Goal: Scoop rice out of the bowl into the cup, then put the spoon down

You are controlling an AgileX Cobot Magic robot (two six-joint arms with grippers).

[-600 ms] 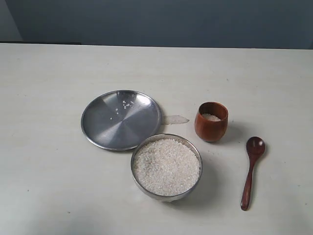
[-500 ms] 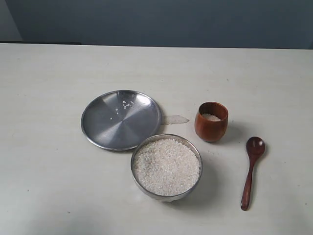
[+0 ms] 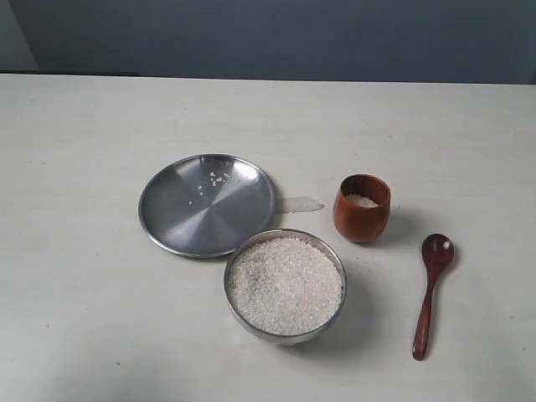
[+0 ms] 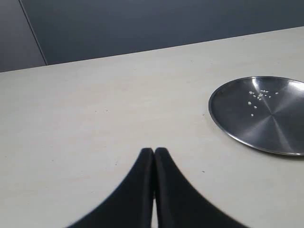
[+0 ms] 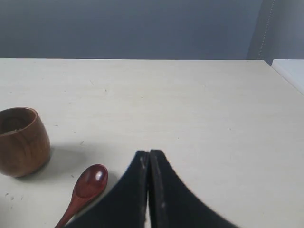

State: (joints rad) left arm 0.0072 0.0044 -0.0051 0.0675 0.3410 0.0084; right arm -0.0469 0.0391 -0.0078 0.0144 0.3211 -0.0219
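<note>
The steel bowl [image 3: 240, 311] stands near the front of the table, heaped with white rice [image 3: 286, 284]. To its right and a little behind is the wooden cup [image 3: 361, 209] [image 5: 21, 141], with some rice showing inside. The dark wooden spoon [image 3: 430, 291] [image 5: 87, 186] lies flat on the table right of the bowl, head toward the cup. Neither arm appears in the exterior view. My left gripper [image 4: 154, 150] is shut with nothing in it, over bare table. My right gripper [image 5: 149, 152] is shut and empty too, beside the spoon's head.
A flat steel plate [image 3: 180, 219] [image 4: 280, 133] with a few stray grains lies left of the cup, touching the bowl's far rim. A small clear scrap [image 3: 300, 203] rests between plate and cup. The table's right edge [image 5: 285, 76] shows in the right wrist view.
</note>
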